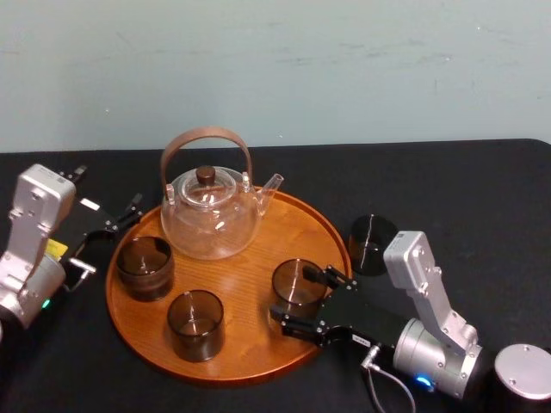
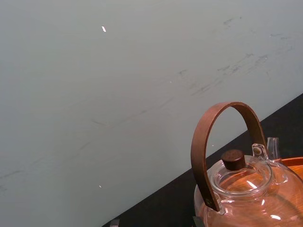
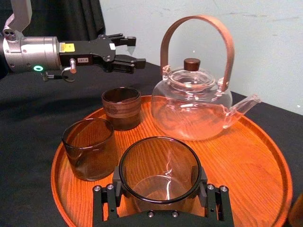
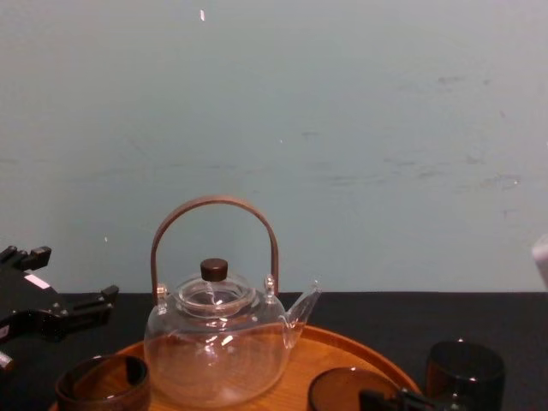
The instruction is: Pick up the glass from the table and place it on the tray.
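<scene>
Black surface under a pale wall; left gripper hovers by the tray, fingers open and empty; teapot and two tumblers share the tray; right gripper fingers loosely surround the glass, standing on the tray's right side; spare glass sits on the surface just beside the rim.

Silver arms; black left tool, right tool.

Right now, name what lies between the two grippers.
Right wrist view: two glasses on the tray. The right gripper surrounds a third glass; the left gripper hangs off-tray.
</scene>
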Robot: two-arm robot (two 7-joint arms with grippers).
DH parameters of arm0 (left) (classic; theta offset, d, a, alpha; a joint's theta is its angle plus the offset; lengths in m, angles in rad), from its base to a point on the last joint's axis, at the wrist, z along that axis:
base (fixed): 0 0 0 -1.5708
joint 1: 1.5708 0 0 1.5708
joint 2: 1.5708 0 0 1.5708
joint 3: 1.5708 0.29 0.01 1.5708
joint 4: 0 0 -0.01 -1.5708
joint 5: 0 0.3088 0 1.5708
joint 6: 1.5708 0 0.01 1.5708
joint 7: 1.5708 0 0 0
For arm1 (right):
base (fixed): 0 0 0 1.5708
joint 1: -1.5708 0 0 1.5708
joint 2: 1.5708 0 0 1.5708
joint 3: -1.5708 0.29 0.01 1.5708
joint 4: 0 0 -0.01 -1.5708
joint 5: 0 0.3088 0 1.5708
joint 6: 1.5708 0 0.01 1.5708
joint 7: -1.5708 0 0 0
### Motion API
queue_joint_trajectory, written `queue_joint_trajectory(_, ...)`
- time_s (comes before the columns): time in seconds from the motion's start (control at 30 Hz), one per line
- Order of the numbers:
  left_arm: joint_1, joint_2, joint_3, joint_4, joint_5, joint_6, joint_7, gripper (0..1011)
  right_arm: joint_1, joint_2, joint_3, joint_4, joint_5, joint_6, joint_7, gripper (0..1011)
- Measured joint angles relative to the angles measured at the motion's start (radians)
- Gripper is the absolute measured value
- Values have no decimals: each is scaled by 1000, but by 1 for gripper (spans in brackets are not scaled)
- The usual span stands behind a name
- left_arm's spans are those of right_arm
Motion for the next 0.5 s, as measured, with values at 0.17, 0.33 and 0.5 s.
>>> queue_joint_trajectory(0.17,0,0,0,0,0,0,0,1001,11,-7,-15,13,-4,1,3,905)
queue_joint_trajectory(0.33,0,0,0,0,0,0,0,1001,22,-15,-29,27,-7,0,7,905)
queue_joint_trajectory(0.5,0,0,0,0,0,0,0,1001,32,-20,-40,41,-11,-4,13,905)
